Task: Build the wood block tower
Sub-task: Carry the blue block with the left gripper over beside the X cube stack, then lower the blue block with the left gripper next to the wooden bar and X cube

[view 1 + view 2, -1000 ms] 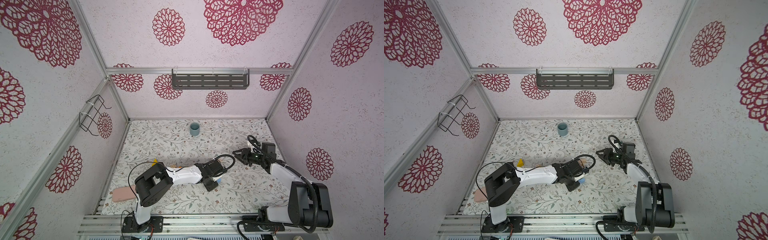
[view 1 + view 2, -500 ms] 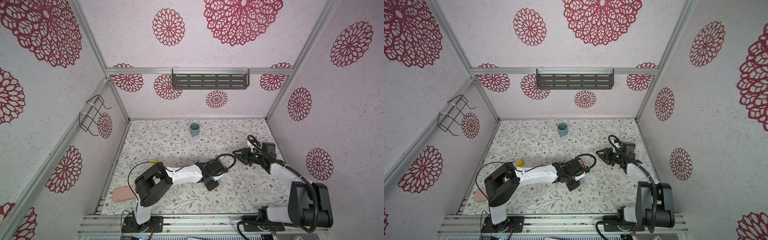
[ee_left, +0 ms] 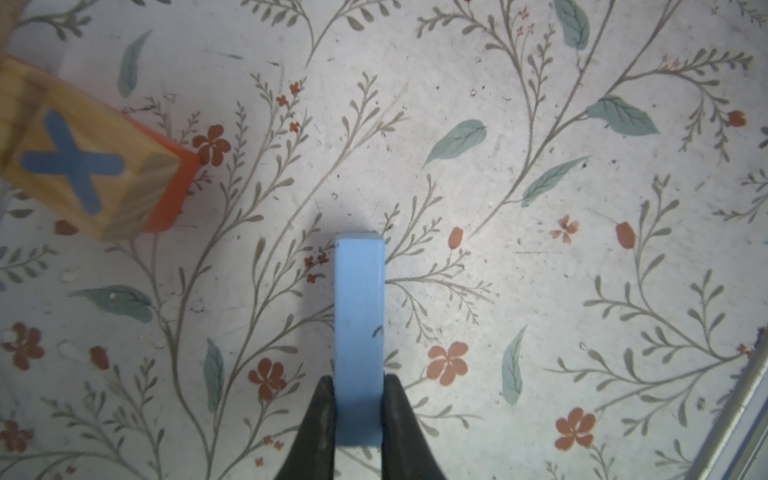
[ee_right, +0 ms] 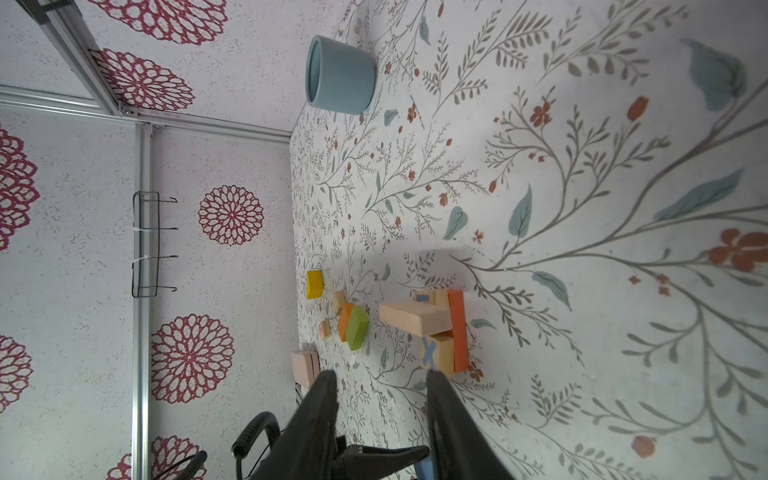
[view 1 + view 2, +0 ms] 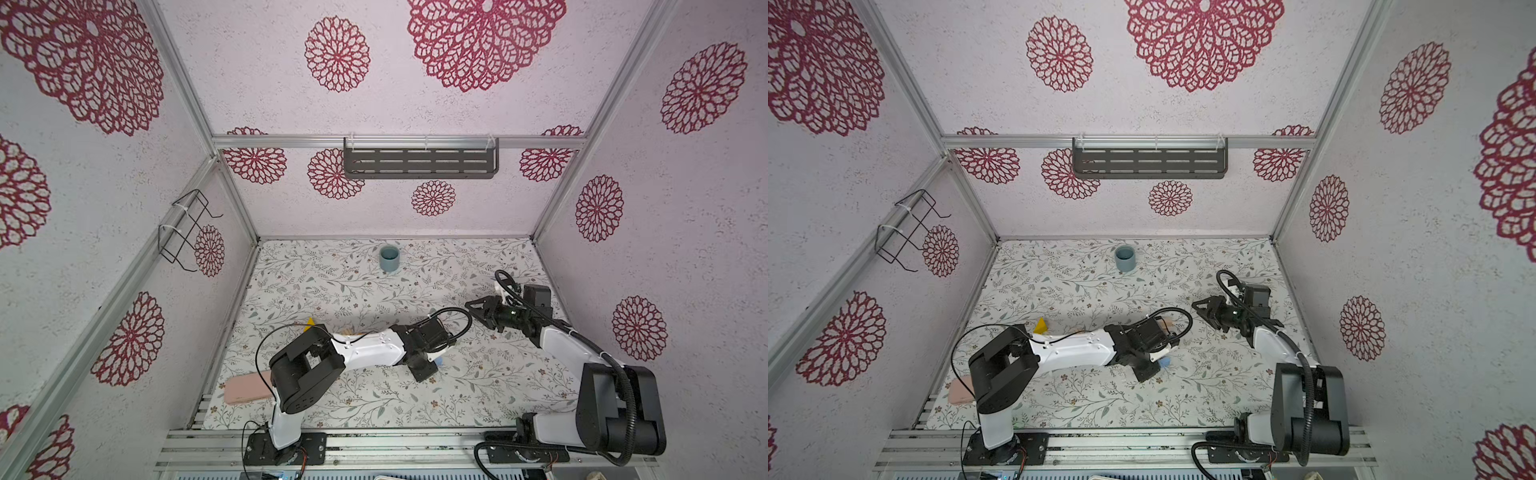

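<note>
Blue wood block (image 3: 359, 316) sits pinched in the left gripper (image 3: 358, 379); right gripper (image 4: 380, 374) open.

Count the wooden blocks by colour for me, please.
Blue: 1, blue block
Yellow: 1, yellow wedge
Green: 1, green block
Orange: 2, loose orange block, orange slab
Bare wood: 5, plank, X cube, blue-marked cube, small piece, another small piece
Total: 10

Red-medallion walls (image 5: 415, 104), floral tabletop (image 5: 332, 291), grey shelf (image 5: 419, 164)
</note>
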Robot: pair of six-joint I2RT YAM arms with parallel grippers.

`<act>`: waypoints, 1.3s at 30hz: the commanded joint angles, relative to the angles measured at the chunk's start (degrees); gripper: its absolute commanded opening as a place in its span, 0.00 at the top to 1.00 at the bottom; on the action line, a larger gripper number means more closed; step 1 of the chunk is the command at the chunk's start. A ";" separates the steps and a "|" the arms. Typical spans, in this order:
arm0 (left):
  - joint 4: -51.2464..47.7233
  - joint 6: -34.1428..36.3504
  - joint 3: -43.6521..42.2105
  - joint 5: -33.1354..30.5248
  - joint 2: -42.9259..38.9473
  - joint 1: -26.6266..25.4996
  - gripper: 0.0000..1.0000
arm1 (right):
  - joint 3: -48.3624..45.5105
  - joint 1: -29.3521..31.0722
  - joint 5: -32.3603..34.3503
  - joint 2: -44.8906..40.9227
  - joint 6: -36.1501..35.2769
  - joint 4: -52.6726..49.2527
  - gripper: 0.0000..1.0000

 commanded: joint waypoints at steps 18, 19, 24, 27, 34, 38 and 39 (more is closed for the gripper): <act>-10.48 15.51 10.17 8.20 -7.15 9.85 0.86 | -2.17 -0.15 -2.52 -1.36 1.92 6.84 0.61; -10.17 16.53 10.06 8.90 -7.37 10.32 0.86 | -2.29 -0.15 -2.55 -1.31 1.97 7.11 0.61; -9.81 21.91 10.59 10.59 -7.30 11.40 0.86 | -2.40 -0.15 -2.68 -1.22 2.14 7.41 0.61; -10.10 23.56 11.08 10.21 -6.73 11.43 0.86 | -2.23 -0.16 -2.73 -1.16 2.06 7.38 0.61; -10.21 27.78 11.54 10.19 -5.10 11.16 0.87 | -1.88 -0.15 -2.65 -0.65 1.97 7.39 0.61; -9.60 31.41 11.42 10.49 -4.51 11.08 0.88 | -1.78 -0.15 -2.62 -0.48 2.13 7.39 0.62; -9.44 32.30 11.44 10.59 -4.33 11.08 0.88 | -1.81 -0.15 -2.64 -0.41 2.15 7.39 0.61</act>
